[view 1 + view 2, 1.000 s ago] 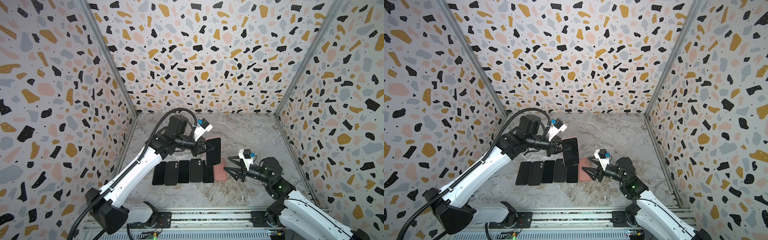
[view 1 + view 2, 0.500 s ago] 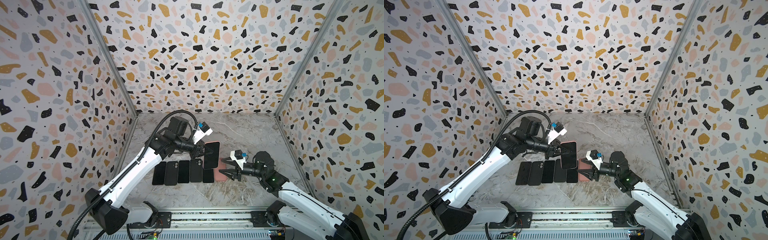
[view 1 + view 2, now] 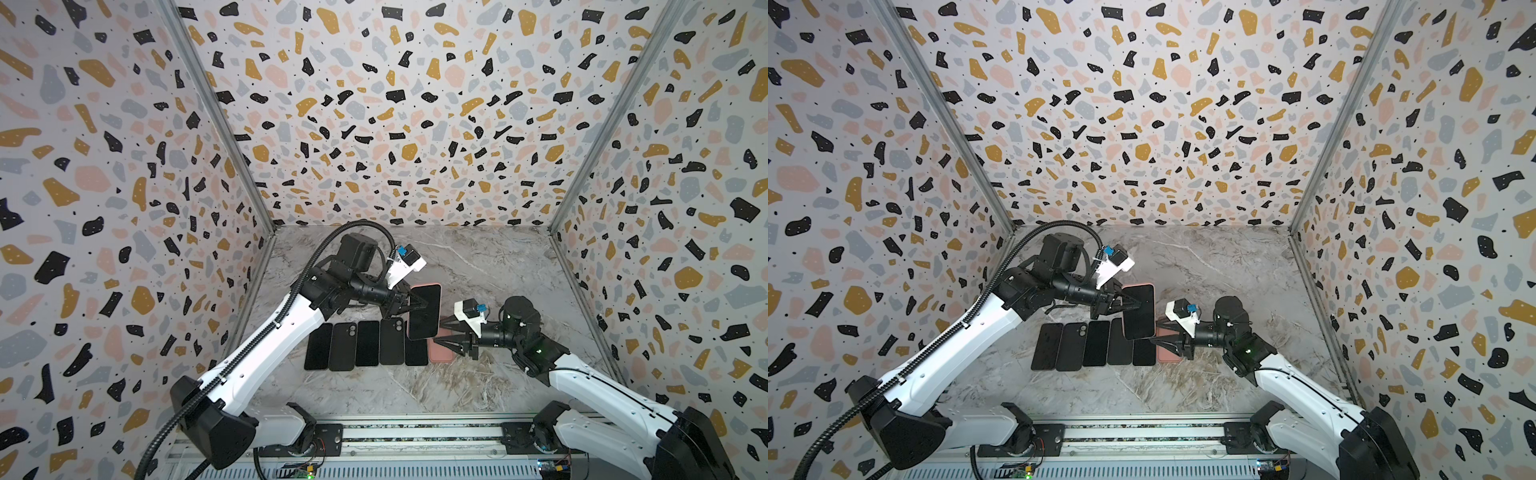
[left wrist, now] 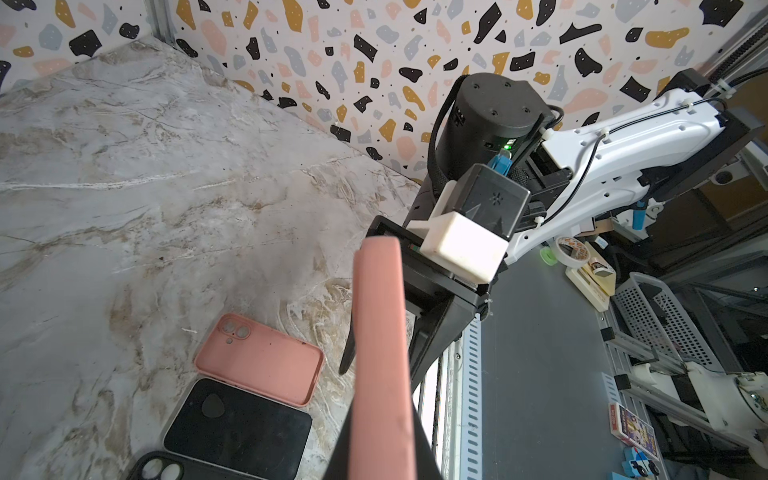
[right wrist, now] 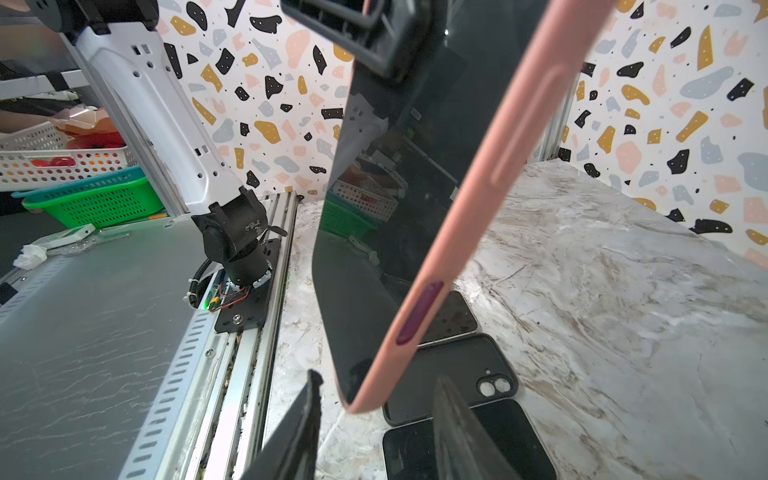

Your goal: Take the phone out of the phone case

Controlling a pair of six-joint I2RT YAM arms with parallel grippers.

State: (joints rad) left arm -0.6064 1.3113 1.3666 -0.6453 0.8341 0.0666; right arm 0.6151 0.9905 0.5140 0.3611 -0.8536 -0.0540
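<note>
The left gripper [image 3: 417, 305] clamps the phone [image 3: 426, 316] in its pink case [image 4: 378, 332] above the table's [image 3: 478, 257] middle. The right gripper [image 3: 438, 331], half open, straddles the phone's lower corner and grips nothing.

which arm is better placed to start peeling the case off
Right. The left gripper is shut on the phone, holding it up; the right gripper is open, with the case lower corner between its fingers.
</note>
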